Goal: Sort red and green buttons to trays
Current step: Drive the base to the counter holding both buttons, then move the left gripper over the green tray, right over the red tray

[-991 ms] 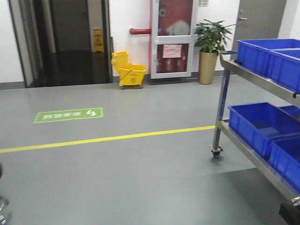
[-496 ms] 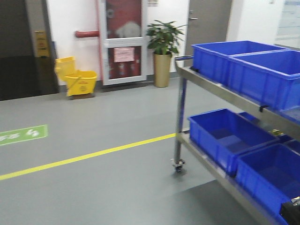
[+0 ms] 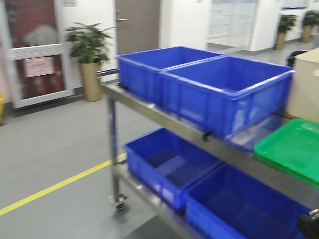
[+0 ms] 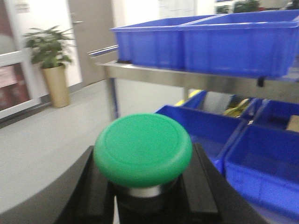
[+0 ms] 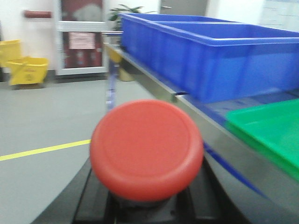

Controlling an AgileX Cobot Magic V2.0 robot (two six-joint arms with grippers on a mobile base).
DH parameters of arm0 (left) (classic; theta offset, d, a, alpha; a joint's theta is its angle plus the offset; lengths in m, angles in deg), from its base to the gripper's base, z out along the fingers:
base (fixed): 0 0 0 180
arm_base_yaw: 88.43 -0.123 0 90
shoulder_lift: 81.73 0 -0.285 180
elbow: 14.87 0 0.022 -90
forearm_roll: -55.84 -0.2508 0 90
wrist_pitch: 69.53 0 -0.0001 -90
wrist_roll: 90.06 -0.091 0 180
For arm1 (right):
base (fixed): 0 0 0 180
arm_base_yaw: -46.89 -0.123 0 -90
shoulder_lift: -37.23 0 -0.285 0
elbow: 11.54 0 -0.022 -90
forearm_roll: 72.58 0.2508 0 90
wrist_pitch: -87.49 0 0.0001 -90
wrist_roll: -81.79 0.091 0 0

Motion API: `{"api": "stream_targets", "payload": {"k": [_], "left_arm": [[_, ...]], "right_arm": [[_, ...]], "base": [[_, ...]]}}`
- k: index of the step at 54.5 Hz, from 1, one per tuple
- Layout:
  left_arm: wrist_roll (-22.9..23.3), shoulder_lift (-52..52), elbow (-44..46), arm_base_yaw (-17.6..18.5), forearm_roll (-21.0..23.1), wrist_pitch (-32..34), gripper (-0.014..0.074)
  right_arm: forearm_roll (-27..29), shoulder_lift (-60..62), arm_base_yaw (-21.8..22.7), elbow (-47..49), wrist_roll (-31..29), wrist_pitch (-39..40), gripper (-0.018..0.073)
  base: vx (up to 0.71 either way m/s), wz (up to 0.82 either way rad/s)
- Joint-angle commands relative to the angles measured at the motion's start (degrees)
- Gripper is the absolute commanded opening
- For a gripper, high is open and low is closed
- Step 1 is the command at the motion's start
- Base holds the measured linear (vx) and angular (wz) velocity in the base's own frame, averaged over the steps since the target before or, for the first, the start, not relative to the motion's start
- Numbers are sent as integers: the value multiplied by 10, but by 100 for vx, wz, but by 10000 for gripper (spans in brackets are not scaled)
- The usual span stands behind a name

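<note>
The front view shows the cart (image 3: 113, 149), blue crates (image 3: 224, 89) and the green tray (image 3: 294, 147) at the right edge; only the wrist views show the buttons. The green button (image 4: 142, 149) sits lower centre, mounted on the left end effector (image 4: 147, 205). The red button (image 5: 146, 148) is likewise mounted on the right end effector (image 5: 145, 207). Both wrists are level and face the cart.

Industrial or warehouse-type indoor hall. Evidence: sealed grey floor (image 3: 50, 144) with painted yellow lane line (image 3: 55, 188), stainless wheeled rack (image 3: 144, 105) loaded with deep blue crates (image 3: 224, 94), glazed red wall cabinet (image 3: 35, 55) bearing a notice, yellow mop bucket (image 5: 25, 69), potted plant (image 3: 89, 50) beside a grey door (image 3: 138, 25).
</note>
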Motion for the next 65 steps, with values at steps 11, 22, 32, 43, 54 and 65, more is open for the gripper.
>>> {"api": "stream_targets", "payload": {"k": [11, 22, 32, 43, 54, 65], "left_arm": [[4, 1, 18, 3, 11, 33, 0], [4, 1, 18, 3, 11, 33, 0], [4, 1, 18, 3, 11, 33, 0], [4, 1, 18, 3, 11, 33, 0], [4, 1, 18, 3, 11, 33, 0], [4, 1, 18, 3, 11, 33, 0]], "right_arm": [[2, 1, -1, 18, -2, 35, -8], [2, 1, -1, 18, -2, 35, -8], [2, 1, 0, 18, -2, 35, -8], [2, 1, 0, 18, -2, 35, -8], [2, 1, 0, 18, -2, 35, -8], [2, 1, 0, 18, -2, 35, -8]], "base": [[45, -87], [39, -101], [31, -101], [21, -70], [10, -32], [4, -17]]}}
